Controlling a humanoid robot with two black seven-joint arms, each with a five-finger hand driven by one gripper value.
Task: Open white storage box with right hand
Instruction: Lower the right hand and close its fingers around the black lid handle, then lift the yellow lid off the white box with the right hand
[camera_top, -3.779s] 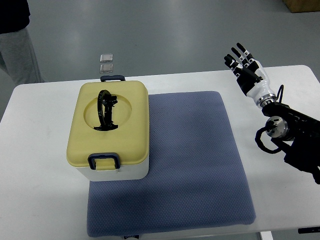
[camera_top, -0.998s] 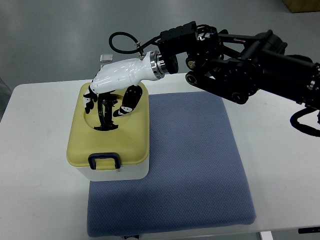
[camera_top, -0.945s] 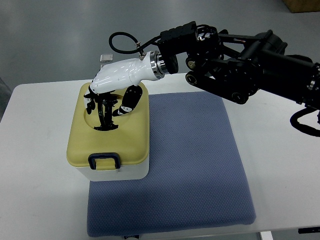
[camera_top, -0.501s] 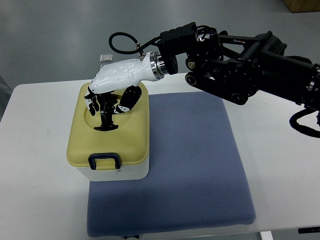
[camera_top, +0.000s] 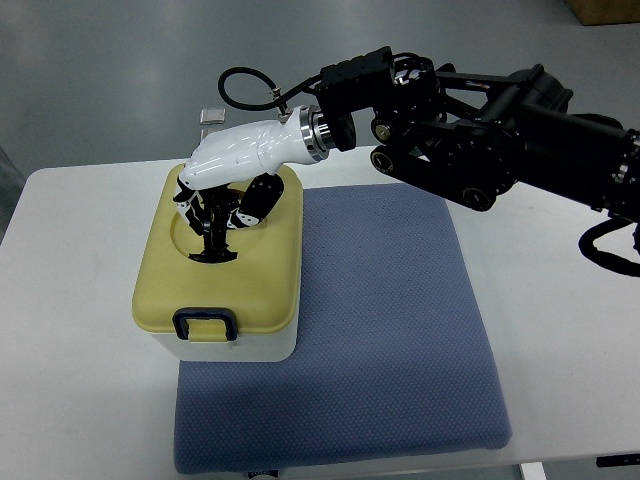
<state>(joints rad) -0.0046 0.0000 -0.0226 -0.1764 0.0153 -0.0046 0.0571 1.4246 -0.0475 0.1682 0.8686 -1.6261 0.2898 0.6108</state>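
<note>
A white storage box (camera_top: 255, 345) with a pale yellow lid (camera_top: 262, 268) stands on the left part of a blue-grey mat (camera_top: 390, 330). The lid has a round recess with a black handle (camera_top: 214, 240) in it, and a dark blue latch (camera_top: 204, 323) at the near edge. My right hand (camera_top: 222, 200), white with black fingertips, reaches in from the right over the lid. Its fingers are curled around the black handle, which stands raised out of the recess. The lid still sits on the box. The left arm is not visible.
The white table (camera_top: 80, 330) carries the mat and box. My black right arm (camera_top: 480, 130) spans the upper right above the mat. Two small grey squares (camera_top: 209, 117) lie on the floor beyond the table's far edge.
My right hand came from the far right of the table to the lid. In the last second its fingers closed tighter around the upright black handle.
</note>
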